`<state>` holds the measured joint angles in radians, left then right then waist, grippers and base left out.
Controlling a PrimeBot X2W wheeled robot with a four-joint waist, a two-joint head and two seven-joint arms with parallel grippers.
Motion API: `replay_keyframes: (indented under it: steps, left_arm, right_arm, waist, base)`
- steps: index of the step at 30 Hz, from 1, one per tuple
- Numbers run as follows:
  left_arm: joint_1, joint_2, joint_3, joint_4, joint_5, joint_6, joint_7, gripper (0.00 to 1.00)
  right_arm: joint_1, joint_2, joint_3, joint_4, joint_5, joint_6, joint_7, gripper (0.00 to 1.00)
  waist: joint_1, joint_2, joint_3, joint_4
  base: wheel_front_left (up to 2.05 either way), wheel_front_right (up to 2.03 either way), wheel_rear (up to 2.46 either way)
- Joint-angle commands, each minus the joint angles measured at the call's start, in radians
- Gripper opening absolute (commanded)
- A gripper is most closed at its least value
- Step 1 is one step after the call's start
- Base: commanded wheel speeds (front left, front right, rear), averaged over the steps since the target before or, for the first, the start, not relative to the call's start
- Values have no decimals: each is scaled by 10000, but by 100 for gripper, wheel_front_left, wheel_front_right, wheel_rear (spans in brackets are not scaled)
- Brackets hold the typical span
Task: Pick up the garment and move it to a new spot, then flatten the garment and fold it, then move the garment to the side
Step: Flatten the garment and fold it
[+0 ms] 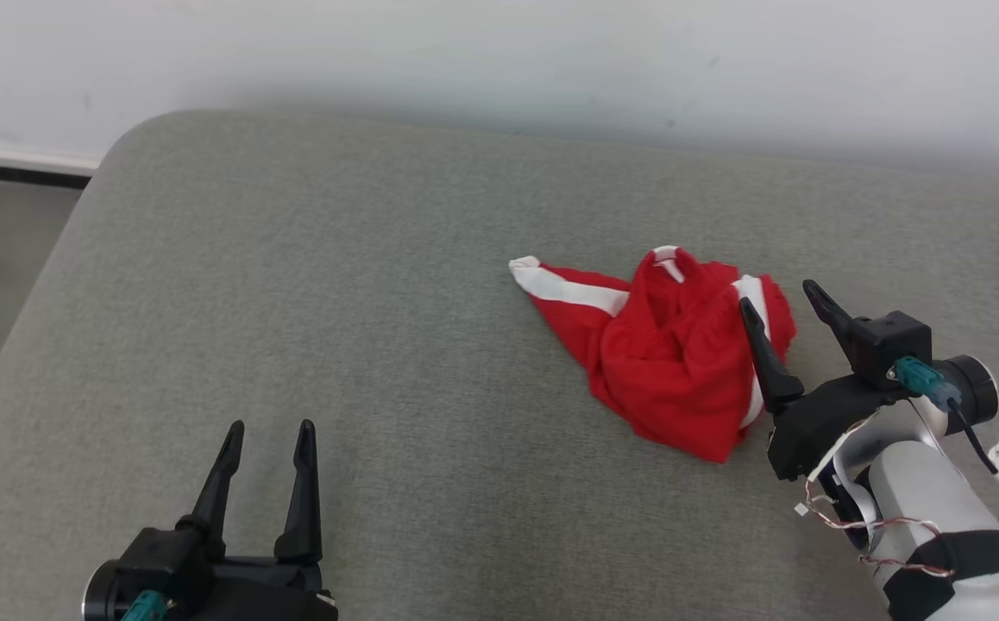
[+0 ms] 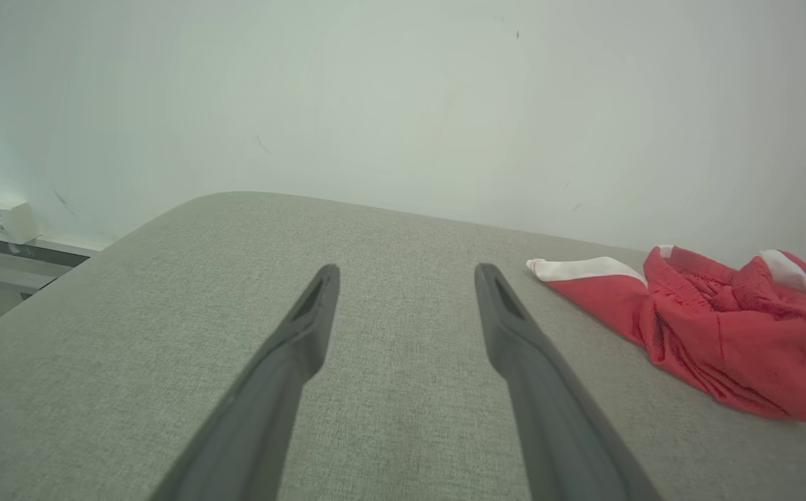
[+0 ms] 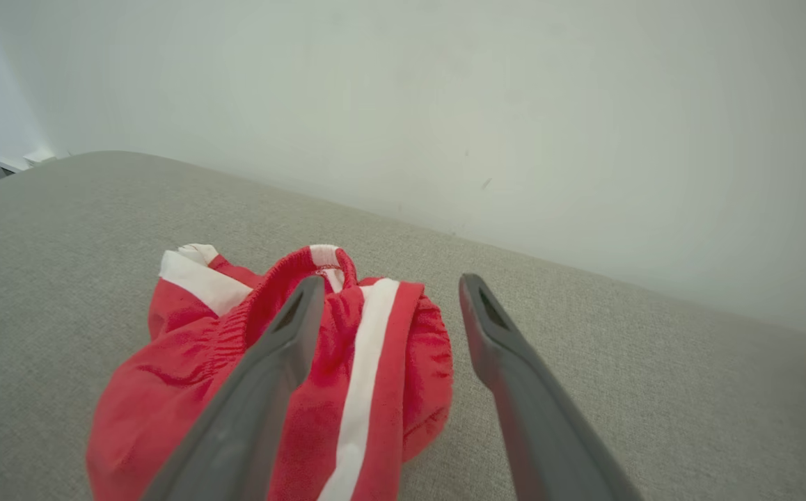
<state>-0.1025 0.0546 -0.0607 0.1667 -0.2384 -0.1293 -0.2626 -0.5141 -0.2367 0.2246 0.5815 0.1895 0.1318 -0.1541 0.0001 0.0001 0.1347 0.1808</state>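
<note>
You're on the first step: the red garment (image 1: 672,345) lies crumpled on the grey cushion (image 1: 336,285), right of centre and not yet lifted. Your right gripper (image 1: 777,294) hovers at its right edge, jaws spread and empty. The left gripper (image 1: 271,425) sits well apart, also spread wide and holding nothing. Next, as I judge it, lower the right fingers around a raised fold and close.

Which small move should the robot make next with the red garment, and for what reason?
Probably lower the right gripper onto the right edge of the crumpled red garment and close. Its jaws stand open, one finger over the cloth and the other over the bare grey cushion, so that edge lies between them. The left gripper, also open, is far from it.
</note>
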Motion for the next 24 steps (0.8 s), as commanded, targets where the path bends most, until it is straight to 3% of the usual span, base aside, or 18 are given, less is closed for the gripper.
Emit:
replay_keyframes:
  steps: [1, 6, 7, 8, 9, 15, 24]
  left_arm:
    - [-131, -35, -37, 37, -56, -11, -29, 100]
    - [-323, -44, -204, 140, -237, -16, -29, 100]
    - [-368, -46, -221, 152, -263, -17, -29, 100]
    - [-406, -45, -241, 156, -300, -17, -29, 100]
    - [-430, -45, -243, 163, -330, -17, -29, 100]
    - [-325, -44, -127, 189, -181, -5, -29, 100]
    - [-83, -44, -151, 147, -54, -6, -29, 100]
  right_arm:
    - [-212, -57, 42, 242, -47, -27, -1, 100]
    - [-964, -97, 226, 1821, 40, -27, 30, 100]
    - [-1083, -95, 261, 2054, 39, -27, 43, 44]
    - [-1204, -51, 313, 2239, 83, -27, -13, 29]
    - [-1303, -16, 372, 2375, 117, -27, -130, 0]
    - [-1869, -129, 283, 2933, 349, -27, -798, 0]
    - [-2690, -1204, -448, 2555, 625, -27, -1115, 0]
  waist:
    - [-1, -1, 308, 483]
    - [-1, -1, 511, 830]
    - [-1, -1, 535, 852]
    - [-1, -1, 562, 869]
    - [-1, -1, 581, 878]
    - [-1, -1, 405, 646]
    - [-1, -1, -26, 152]
  base:
    - [0, 0, 0]
    - [0, 0, 0]
    - [0, 0, 0]
    - [0, 0, 0]
    - [0, 0, 0]
    - [0, 0, 0]
    - [0, 0, 0]
